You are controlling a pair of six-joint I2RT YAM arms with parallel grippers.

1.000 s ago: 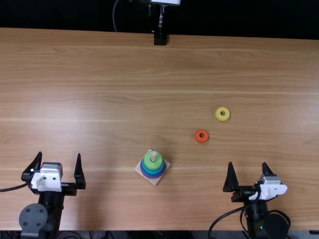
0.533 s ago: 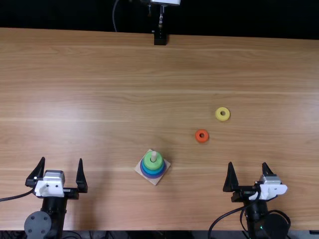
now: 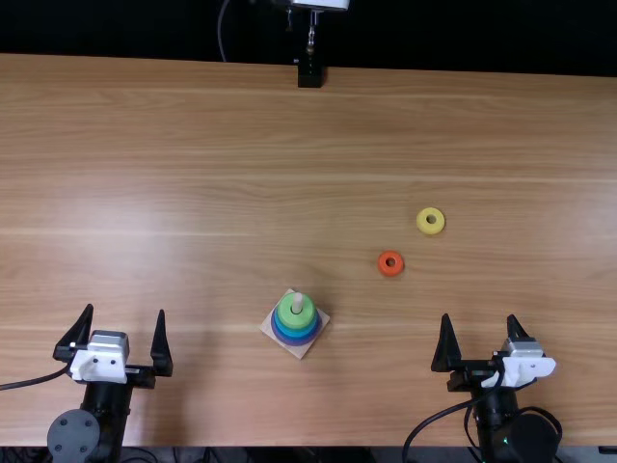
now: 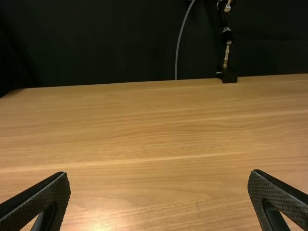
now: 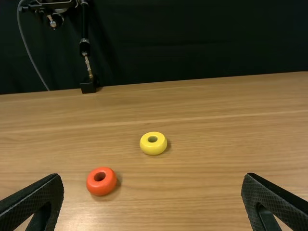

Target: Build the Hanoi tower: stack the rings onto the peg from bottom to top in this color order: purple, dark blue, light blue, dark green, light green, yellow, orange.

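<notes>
Near the middle of the table's closer half, the ring tower stands on a square, pale wooden base [image 3: 322, 316] turned cornerwise to the table edge. A light-colored upright peg [image 3: 297, 301] pokes up through a light green ring [image 3: 287, 316], the uppermost on the stack. Wider blue bands show beneath it, with a purple ring [image 3: 296, 342] around the bottom, so the tower broadens downward in steps.

Off to the tower's right and farther from the arms, a glossy orange ring [image 3: 390, 272] lies flat on the wood, its round hole facing up. Beyond it and slightly farther right is a plump yellow ring [image 3: 431, 231], also flat and apart from the orange one.

The left gripper [image 3: 125, 309] sits left of the tower, well apart from it, pointing toward the table's far side with its jaws spread wide and nothing between them. The right gripper [image 3: 479, 316] is on the tower's other side, nearer the table's front than both loose rings; its jaws are likewise parted and empty.

Light brown wood grain runs across the table [image 3: 193, 145]. At the far edge are a small black block [image 3: 309, 75] and a thin gray cable [image 3: 220, 34] against a dark backdrop [image 3: 116, 27].
</notes>
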